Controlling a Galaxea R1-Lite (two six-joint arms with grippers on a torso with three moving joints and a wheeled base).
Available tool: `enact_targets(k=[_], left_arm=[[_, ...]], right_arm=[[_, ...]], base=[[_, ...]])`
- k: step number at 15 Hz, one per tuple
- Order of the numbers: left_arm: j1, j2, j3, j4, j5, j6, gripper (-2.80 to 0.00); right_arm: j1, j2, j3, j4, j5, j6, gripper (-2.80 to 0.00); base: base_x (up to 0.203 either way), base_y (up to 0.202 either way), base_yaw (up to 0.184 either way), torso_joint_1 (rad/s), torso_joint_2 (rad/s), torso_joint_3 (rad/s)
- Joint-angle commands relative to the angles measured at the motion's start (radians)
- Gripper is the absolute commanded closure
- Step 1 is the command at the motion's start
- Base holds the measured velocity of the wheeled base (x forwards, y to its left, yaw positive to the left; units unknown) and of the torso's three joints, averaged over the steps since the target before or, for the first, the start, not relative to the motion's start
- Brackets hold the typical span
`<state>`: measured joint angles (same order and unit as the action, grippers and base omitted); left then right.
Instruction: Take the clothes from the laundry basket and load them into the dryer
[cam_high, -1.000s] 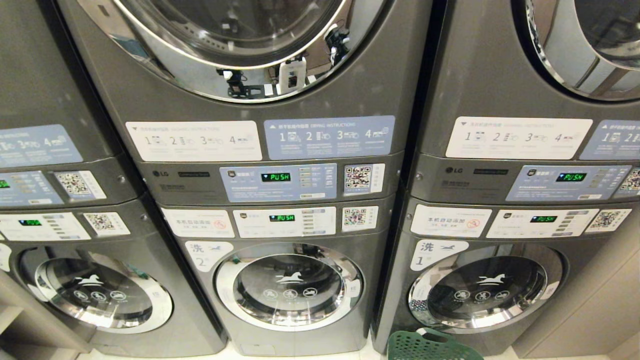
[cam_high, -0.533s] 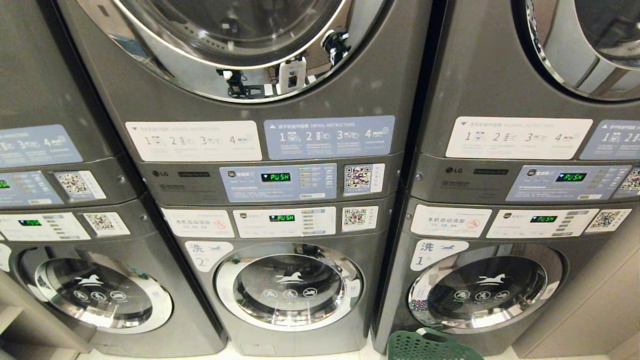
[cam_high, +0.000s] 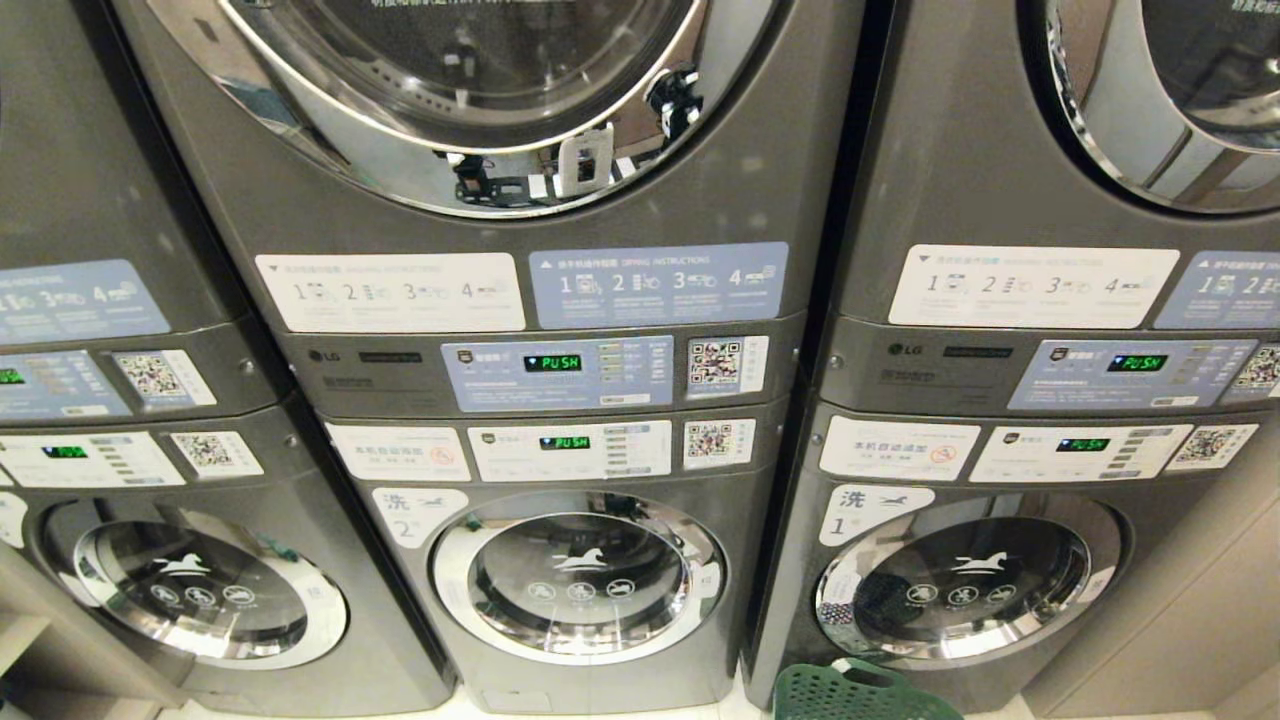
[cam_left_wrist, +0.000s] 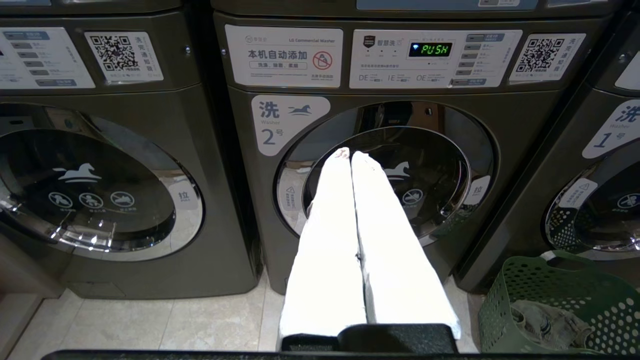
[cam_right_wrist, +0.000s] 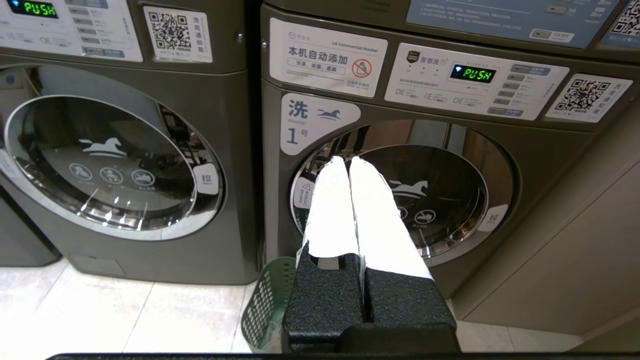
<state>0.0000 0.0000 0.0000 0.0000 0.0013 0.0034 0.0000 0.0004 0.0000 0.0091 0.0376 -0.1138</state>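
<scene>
The green laundry basket stands on the floor against washer number 1; only its rim shows at the bottom of the head view. The left wrist view shows its holed wall and crumpled grey clothes inside. The dryer door of the middle stack, above the control panels, is closed. My left gripper is shut and empty, pointing at the door of washer 2. My right gripper is shut and empty in front of washer 1, above the basket. Neither arm shows in the head view.
Three stacked washer-dryer units fill the view, with closed lower washer doors and control panels reading PUSH. Another dryer door is at the upper right. A beige panel flanks washer 1. Pale tiled floor lies before the machines.
The whole head picture has shifted slightly downward, so the camera has moved up a little. The machines and basket themselves have not moved.
</scene>
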Motion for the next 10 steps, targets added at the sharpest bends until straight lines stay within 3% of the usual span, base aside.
enact_targets(k=[1, 10], left_arm=[[0.0, 0.0, 0.001, 0.0, 0.0, 0.0, 0.0], [0.0, 0.001, 0.002, 0.001, 0.0, 0.0, 0.0]], right_arm=[[0.0, 0.001, 0.0, 0.002, -0.001, 0.0, 0.0], [0.0, 0.001, 0.0, 0.002, -0.008, 0.006, 0.0]], base=[[0.0, 0.0, 0.0, 0.083, -0.16, -0.089], [0.0, 0.0, 0.0, 0.076, -0.15, -0.077]])
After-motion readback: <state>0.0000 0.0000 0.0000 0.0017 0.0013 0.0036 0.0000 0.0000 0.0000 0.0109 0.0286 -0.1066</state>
